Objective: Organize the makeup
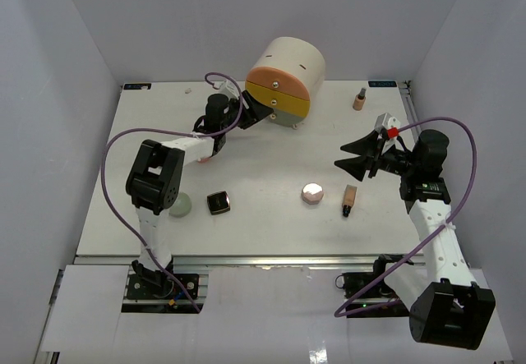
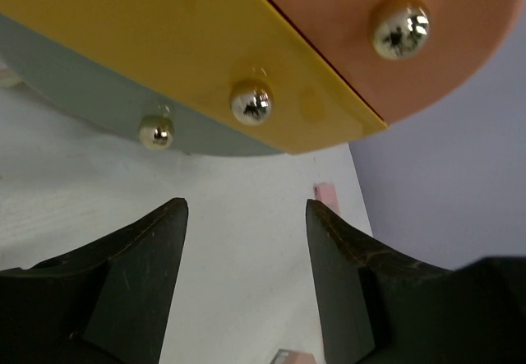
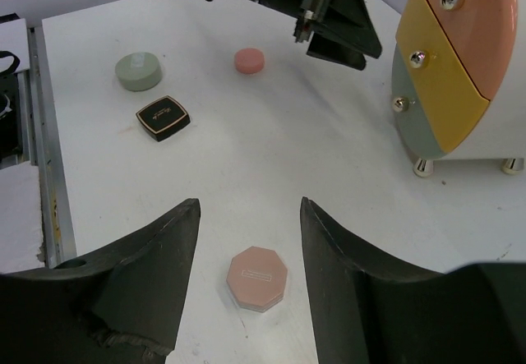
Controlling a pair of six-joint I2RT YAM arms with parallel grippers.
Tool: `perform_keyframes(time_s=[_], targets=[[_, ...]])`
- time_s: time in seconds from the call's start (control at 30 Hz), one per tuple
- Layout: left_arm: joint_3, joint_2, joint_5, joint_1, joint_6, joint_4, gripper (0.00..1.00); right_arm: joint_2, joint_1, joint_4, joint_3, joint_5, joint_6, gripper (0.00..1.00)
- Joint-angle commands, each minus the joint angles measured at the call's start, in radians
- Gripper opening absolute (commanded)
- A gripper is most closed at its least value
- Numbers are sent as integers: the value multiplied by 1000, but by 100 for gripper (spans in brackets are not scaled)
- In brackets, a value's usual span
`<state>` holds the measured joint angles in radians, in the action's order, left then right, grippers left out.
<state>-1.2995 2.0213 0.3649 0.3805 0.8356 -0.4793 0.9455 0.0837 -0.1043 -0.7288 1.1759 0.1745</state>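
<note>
My left gripper [image 1: 261, 110] is open and empty, right in front of the cream drum's [image 1: 288, 66] drawers. Its wrist view shows the knobs of the orange [image 2: 399, 29], yellow [image 2: 251, 103] and grey [image 2: 155, 131] drawers just beyond the gripper [image 2: 246, 208]. My right gripper [image 1: 341, 155] is open and empty, above the pink faceted jar [image 1: 312, 192], which lies between the open gripper [image 3: 249, 204] fingers in the right wrist view [image 3: 257, 278]. A black square compact [image 1: 218, 203] and a pale green round jar [image 1: 179, 205] sit front left. One tan bottle [image 1: 350, 200] lies beside the pink jar. Another [image 1: 359, 99] stands at the back right. No black round jars show.
A small pink round disc [image 3: 249, 60] lies under the left arm, near the green round jar [image 3: 139, 71] and the compact [image 3: 163, 118]. White walls enclose the table on three sides. The drum stands on small feet at the back centre.
</note>
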Motion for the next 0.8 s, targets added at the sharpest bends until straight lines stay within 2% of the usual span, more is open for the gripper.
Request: perform_keyframes(time_s=[0.0,0.17,0.37,0.43,0.63,0.77], targets=[[-154,62,-50,12,33,8,70,15,10,-67,0,42,-35,59],[-300,167,-70,18,36,50,68,12,10,-66,3,44,-31,60],[-386,227,-101,18,41,89,58,12,8,-62,3,47,-28,60],[-394,232,-101,18,45,97,52,13,10,-61,3,48,-29,60],[-295,191,-83,18,54,49,23,16,11,-61,6,41,-29,60],[-203,124,-73,18,38,18,14,19,13,-61,8,35,-29,60]])
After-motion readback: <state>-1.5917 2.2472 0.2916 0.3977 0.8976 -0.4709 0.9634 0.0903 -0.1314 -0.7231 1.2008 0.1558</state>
